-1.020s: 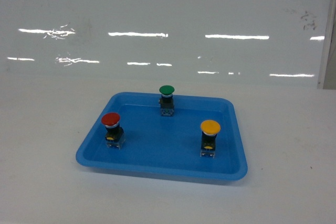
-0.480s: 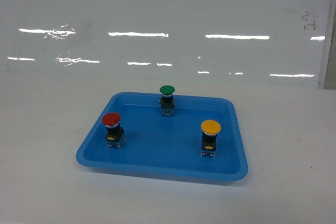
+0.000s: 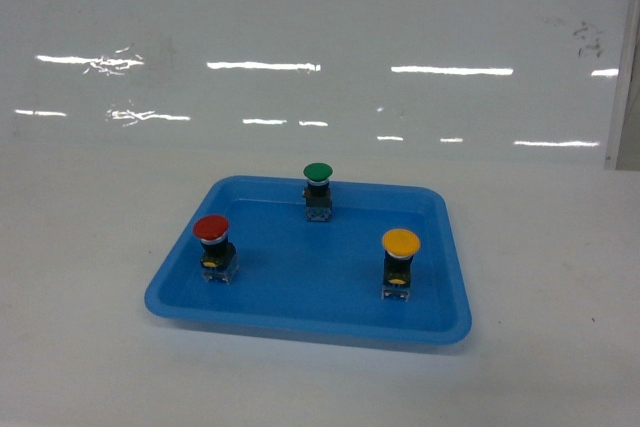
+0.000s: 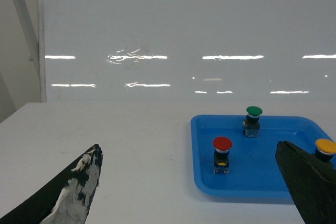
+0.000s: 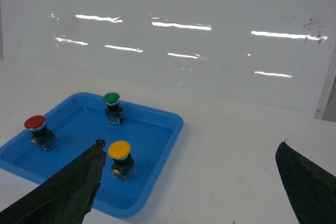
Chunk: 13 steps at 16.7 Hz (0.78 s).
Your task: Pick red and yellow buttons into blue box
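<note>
The red button (image 3: 211, 230) stands upright at the left of a shallow blue tray (image 3: 300, 322), and the yellow button (image 3: 401, 243) stands at its right. Neither gripper shows in the head view. In the left wrist view my left gripper (image 4: 188, 148) is open and empty, held back from the tray, with the red button (image 4: 222, 144) ahead between its fingers. In the right wrist view my right gripper (image 5: 190, 144) is open and empty, and the yellow button (image 5: 119, 149) sits just inside its left finger. The blue box is out of view.
A green-capped button (image 3: 317, 172) stands at the tray's back edge. The tray rests on a white tabletop (image 3: 540, 347) in front of a glossy white wall. A wall corner shows at the far right (image 3: 625, 77).
</note>
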Available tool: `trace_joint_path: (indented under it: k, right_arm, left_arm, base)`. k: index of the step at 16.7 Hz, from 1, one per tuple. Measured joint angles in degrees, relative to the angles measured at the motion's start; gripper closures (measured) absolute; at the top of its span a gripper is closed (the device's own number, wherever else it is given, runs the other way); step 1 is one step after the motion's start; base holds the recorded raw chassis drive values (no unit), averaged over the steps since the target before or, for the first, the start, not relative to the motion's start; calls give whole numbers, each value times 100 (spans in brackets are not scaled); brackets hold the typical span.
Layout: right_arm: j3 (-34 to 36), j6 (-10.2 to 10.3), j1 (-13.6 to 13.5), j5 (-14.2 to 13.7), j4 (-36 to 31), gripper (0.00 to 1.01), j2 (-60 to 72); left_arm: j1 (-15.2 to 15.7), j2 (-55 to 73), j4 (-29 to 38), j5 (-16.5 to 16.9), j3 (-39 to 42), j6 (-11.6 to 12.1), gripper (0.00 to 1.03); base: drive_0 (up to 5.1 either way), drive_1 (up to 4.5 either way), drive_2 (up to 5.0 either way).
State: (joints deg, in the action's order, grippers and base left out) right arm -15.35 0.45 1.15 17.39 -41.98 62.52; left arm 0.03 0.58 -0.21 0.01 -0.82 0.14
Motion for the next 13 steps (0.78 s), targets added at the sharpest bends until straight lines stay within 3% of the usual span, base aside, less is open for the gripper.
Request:
trace_joint_path:
  k: [2, 4, 6, 9, 10, 13]
  right_arm:
    - [0, 0, 0, -2, -2, 3, 0]
    - [31, -7, 227, 352, -446, 3, 269]
    - [-42, -17, 232, 529, -704, 3, 999]
    - [-656, -50, -721, 863, -1134, 3, 1915]
    - [-903, -105, -988, 778, -981, 3, 2138]
    - [-1266, -315, -1408, 636, -752, 3, 2785]
  left_arm:
    - [0, 0, -2, -4, 0, 0, 5]
    - [0, 0, -2, -2, 0, 0, 5]
    - [0, 0, -2, -2, 0, 0, 5]
    - [0, 0, 0, -4, 0, 0, 5]
    - [0, 0, -2, -2, 0, 0, 5]
    - [0, 0, -2, -2, 0, 0, 5]
  base:
    - [0, 0, 0]
    - [0, 0, 0]
    - [0, 0, 0]
    - [0, 0, 0]
    - [0, 0, 0]
    - [0, 0, 0]
